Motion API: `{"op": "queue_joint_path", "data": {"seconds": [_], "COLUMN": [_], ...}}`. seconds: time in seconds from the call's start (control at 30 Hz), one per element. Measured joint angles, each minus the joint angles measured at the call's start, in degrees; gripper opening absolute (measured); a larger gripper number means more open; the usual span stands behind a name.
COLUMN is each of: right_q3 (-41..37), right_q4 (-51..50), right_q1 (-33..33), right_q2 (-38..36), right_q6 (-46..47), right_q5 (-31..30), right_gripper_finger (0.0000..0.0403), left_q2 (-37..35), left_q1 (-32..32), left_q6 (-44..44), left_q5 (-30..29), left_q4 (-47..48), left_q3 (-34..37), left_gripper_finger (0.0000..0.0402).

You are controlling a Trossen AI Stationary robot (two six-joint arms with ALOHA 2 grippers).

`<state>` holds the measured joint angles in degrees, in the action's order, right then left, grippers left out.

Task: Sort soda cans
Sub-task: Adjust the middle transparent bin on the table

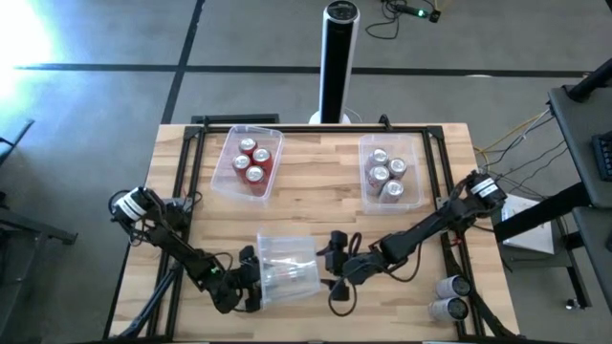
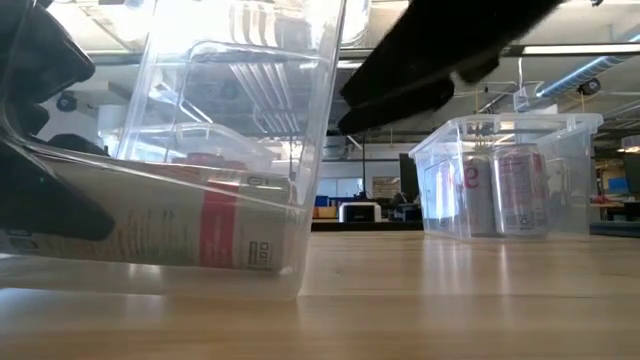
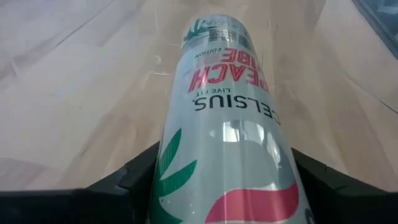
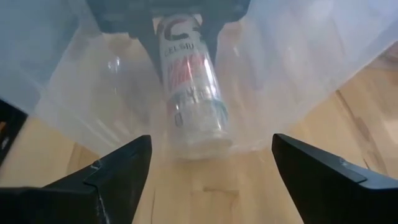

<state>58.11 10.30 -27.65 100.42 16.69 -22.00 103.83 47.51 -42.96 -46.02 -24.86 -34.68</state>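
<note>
Low down, left fingers [image 3: 217, 186] pinch a silver can [image 3: 227, 118] inside a tipped tub [image 1: 287, 270]; right fingers [image 4: 208, 168] spread

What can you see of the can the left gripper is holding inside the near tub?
The can is a slim white-silver Celsius can with red lettering, a green leaf mark and a silver top. It lies roughly on its side inside the clear plastic tub at the table's near edge. The left gripper is shut on it, one dark finger on each side. Whether it rests on the tub wall is unclear. The right gripper is open just outside the tub.
</note>
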Motion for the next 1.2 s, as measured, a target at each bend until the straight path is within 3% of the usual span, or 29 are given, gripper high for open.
{"op": "queue_joint_path", "data": {"seconds": [0.1, 0.2, 0.37, 0.53, 0.67, 0.77, 1.2], "right_q3": [2.24, 8.00, 21.57, 34.25, 40.60, 40.82, 21.65], "right_q4": [-6.37, -19.91, -48.46, -63.34, -60.52, -58.25, -43.24], "right_q1": [-0.61, -1.72, -3.72, -5.75, -6.40, -6.24, -6.02], "right_q2": [-0.81, -2.20, -2.44, -2.47, -2.68, -2.68, -1.90], "right_q6": [0.44, 2.20, 6.33, 5.95, -0.96, -3.48, 4.13], "right_q5": [-0.21, -0.68, -0.68, -6.90, -11.40, -11.30, -1.85], "right_gripper_finger": [0.0331, 0.0330, 0.0331, 0.0333, 0.0329, 0.0325, 0.0326], "left_q2": [-0.12, -0.98, -4.39, -5.44, -5.44, -5.44, -5.57], "left_q1": [0.00, -0.04, -0.02, 0.02, 0.07, 0.00, -0.41], "left_q6": [-0.06, -0.20, -0.71, -0.61, -0.70, -0.54, 1.94], "left_q5": [0.51, 2.04, 5.70, 8.22, 9.12, 8.95, 5.80], "left_q4": [1.28, 6.38, 25.74, 41.18, 51.50, 58.27, 72.23], "left_q3": [-0.57, -2.93, -10.44, -18.15, -23.60, -27.85, -39.92], "left_gripper_finger": [0.0229, 0.0229, 0.0229, 0.0229, 0.0229, 0.0229, 0.0229]}}
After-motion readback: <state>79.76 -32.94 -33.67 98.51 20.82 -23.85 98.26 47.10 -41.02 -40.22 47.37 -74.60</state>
